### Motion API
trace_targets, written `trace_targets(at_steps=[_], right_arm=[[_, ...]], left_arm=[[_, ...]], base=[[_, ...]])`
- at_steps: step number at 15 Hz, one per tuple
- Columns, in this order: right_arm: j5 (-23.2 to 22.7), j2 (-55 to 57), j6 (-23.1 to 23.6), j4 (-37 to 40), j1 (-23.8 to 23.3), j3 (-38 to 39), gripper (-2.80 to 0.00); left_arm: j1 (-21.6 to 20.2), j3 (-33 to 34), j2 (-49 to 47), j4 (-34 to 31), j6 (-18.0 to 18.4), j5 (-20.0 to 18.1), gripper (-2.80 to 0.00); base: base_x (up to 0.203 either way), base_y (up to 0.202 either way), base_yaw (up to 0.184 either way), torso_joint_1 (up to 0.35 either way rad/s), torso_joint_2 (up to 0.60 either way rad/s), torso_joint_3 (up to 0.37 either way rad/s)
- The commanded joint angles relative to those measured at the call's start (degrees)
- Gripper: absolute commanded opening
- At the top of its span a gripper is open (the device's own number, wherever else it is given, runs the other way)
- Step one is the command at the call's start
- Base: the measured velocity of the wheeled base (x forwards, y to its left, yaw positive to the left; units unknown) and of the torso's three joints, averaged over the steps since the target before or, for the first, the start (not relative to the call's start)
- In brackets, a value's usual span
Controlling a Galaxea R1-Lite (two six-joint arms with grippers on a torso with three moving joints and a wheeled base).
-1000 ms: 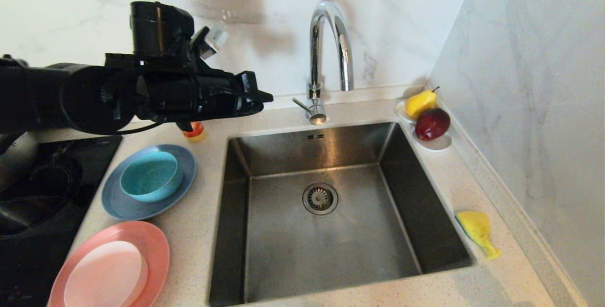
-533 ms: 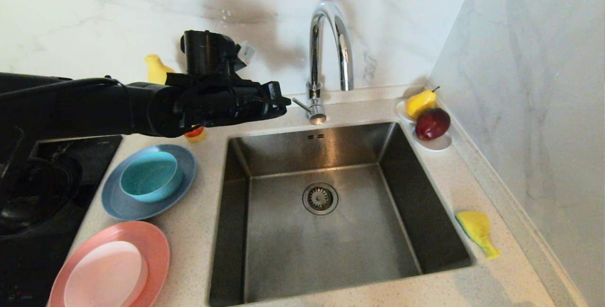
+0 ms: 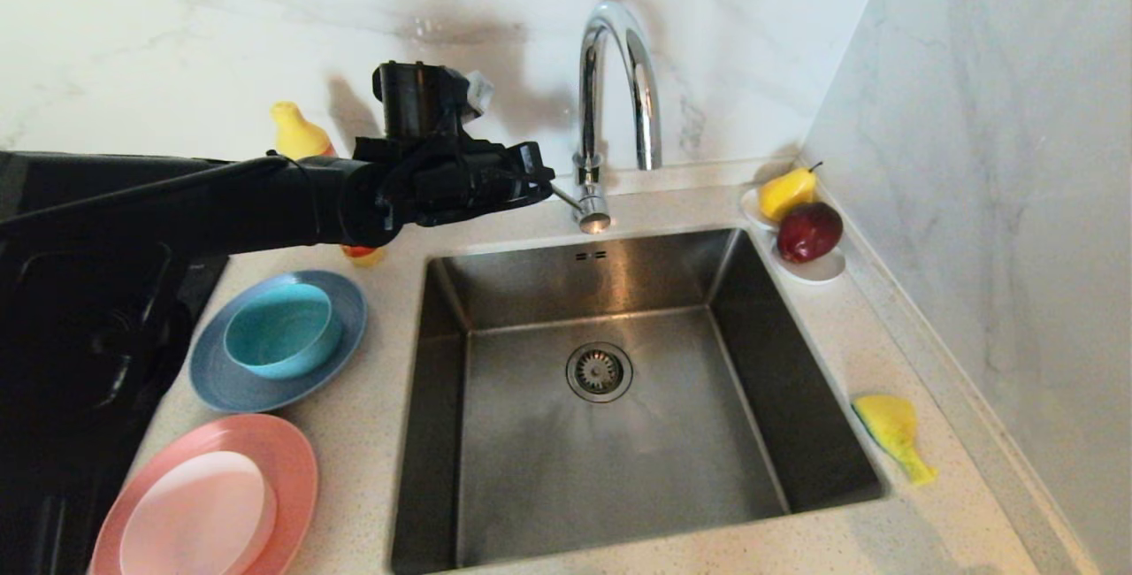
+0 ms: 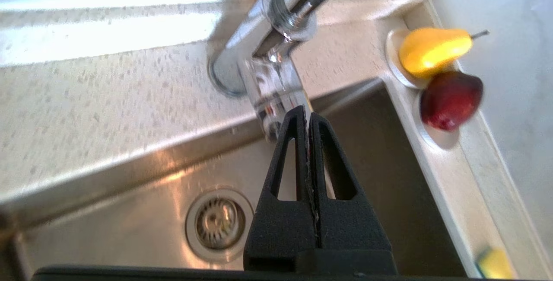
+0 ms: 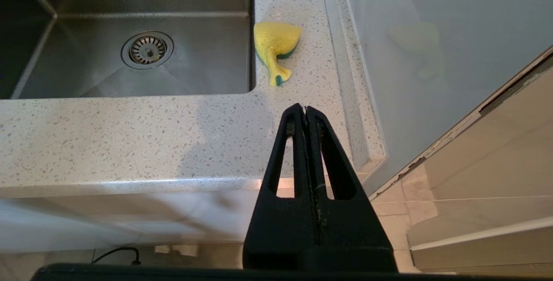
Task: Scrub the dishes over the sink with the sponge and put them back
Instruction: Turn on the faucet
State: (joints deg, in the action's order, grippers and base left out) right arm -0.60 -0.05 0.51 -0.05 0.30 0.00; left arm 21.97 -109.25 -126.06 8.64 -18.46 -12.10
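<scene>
My left gripper (image 3: 548, 183) (image 4: 307, 115) is shut and empty, with its tips right at the lever of the chrome tap (image 3: 610, 88) (image 4: 276, 78); I cannot tell whether they touch. Below lies the steel sink (image 3: 619, 478). Left of it, a teal bowl (image 3: 283, 329) sits on a grey-blue plate (image 3: 232, 391), and a pale pink bowl (image 3: 199, 513) on a salmon plate (image 3: 296, 469). The yellow sponge (image 3: 891, 432) (image 5: 276, 45) lies on the counter right of the sink. My right gripper (image 5: 305, 109) hangs shut and empty off the counter's front right corner.
A white saucer (image 3: 822, 271) with a pear (image 3: 785, 193) and a red apple (image 3: 809, 232) stands at the sink's back right corner. A yellow bottle (image 3: 296, 134) stands behind my left arm. A black hob (image 3: 53, 433) lies far left, and a wall (image 3: 1017, 203) closes the right.
My left arm has moved a little rightward and down, carrying the shut gripper from just left of the tap to the tap's lever. Dishes, sponge and right gripper have not moved.
</scene>
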Motion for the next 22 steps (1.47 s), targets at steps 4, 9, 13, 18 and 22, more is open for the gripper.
trace_targets(at_steps=[4, 9, 13, 18, 22], right_arm=[[-0.02, -0.04, 0.02, -0.04, 0.05, 0.0, -2.8], [-0.02, -0.04, 0.02, -0.04, 0.05, 0.0, -2.8], [-0.02, -0.04, 0.02, -0.04, 0.05, 0.0, -2.8], [-0.02, -0.04, 0.02, -0.04, 0.05, 0.0, -2.8], [-0.02, -0.04, 0.02, -0.04, 0.05, 0.0, -2.8]], left_arm=[[0.01, -1.58, -3.85, 2.79, 0.35, -0.29, -2.8], [0.01, -1.58, -4.28, 2.45, 0.19, -0.21, -2.8], [0.09, -0.87, -3.65, 1.28, -0.17, -0.21, -2.8], [0.87, 1.76, -1.81, -2.84, 0.2, -0.05, -2.8], [0.6, 1.14, 0.57, -2.82, 0.26, 1.88, -2.8]], base=[[0.0, 0.0, 0.0, 0.0, 0.0, 0.0], [0.0, 0.0, 0.0, 0.0, 0.0, 0.0], [0.0, 0.0, 0.0, 0.0, 0.0, 0.0], [0.0, 0.0, 0.0, 0.0, 0.0, 0.0], [0.0, 0.0, 0.0, 0.0, 0.0, 0.0]])
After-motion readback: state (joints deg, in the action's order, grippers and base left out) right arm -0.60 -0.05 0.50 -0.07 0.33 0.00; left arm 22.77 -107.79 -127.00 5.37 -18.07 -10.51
